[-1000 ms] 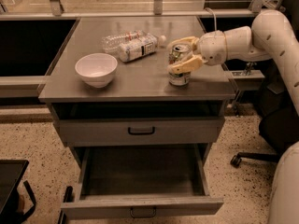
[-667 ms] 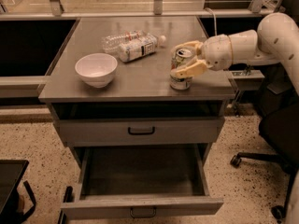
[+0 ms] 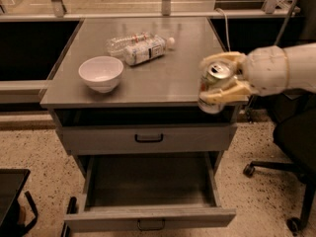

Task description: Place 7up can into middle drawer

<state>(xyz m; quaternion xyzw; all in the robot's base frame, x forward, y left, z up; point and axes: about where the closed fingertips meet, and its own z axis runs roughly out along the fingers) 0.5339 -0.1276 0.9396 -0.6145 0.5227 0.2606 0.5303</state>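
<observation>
My gripper (image 3: 217,81) is shut on the 7up can (image 3: 213,87), a small silvery-green can with a shiny top. It holds the can tilted in the air, over the front right corner of the grey cabinet top (image 3: 163,75). One cream finger (image 3: 224,58) is behind the can, the other in front of it. The middle drawer (image 3: 148,191) is pulled out and open below, with a black loop handle (image 3: 150,225) on its front. It lies down and to the left of the can. The upper drawer front (image 3: 148,138) is closed.
A white bowl (image 3: 100,73) stands on the left of the cabinet top. Two clear plastic bottles (image 3: 139,47) lie at the back middle. An office chair base (image 3: 291,181) stands on the floor at the right. A dark object (image 3: 12,201) sits at the lower left.
The gripper has lifted the can off the cabinet top and carried it forward toward the front right corner. The can is now tilted. The bowl and bottles have not moved.
</observation>
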